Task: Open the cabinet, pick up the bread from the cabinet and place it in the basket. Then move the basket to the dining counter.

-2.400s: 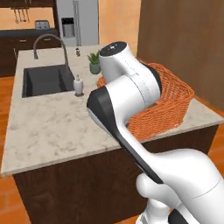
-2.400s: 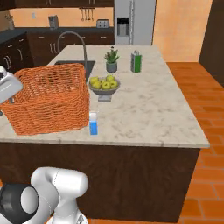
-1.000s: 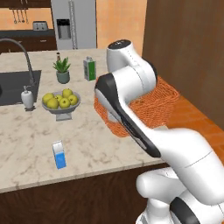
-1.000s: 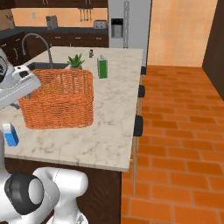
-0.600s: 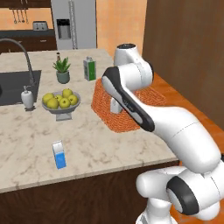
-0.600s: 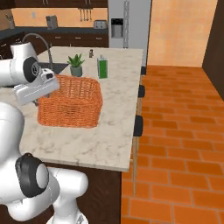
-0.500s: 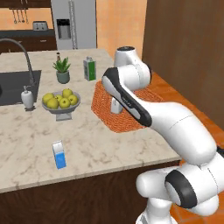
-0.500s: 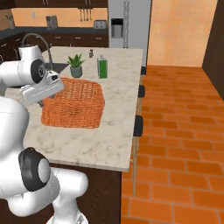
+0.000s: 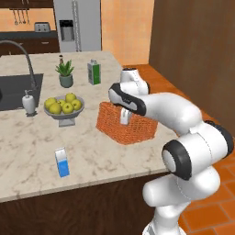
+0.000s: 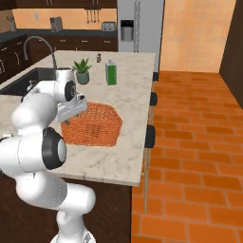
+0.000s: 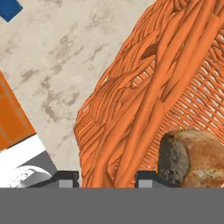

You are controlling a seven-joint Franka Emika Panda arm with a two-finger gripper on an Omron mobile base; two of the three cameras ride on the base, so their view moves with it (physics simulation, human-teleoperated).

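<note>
Basket (image 9: 126, 125): orange woven mesh, rectangular with rounded corners; rests on the dining counter (image 9: 27, 151), beige veined stone, close to its right edge.
Bread (image 11: 196, 158): crusty tan-brown lump lying inside the basket, against the weave.
Gripper (image 9: 124, 116): fingers straddle the basket's near rim, one inside, one outside, clenched on the wall.
Room: bare stone near the basket; blue carton (image 9: 61, 162) and fruit bowl (image 9: 63, 109) well apart to the left.
</note>
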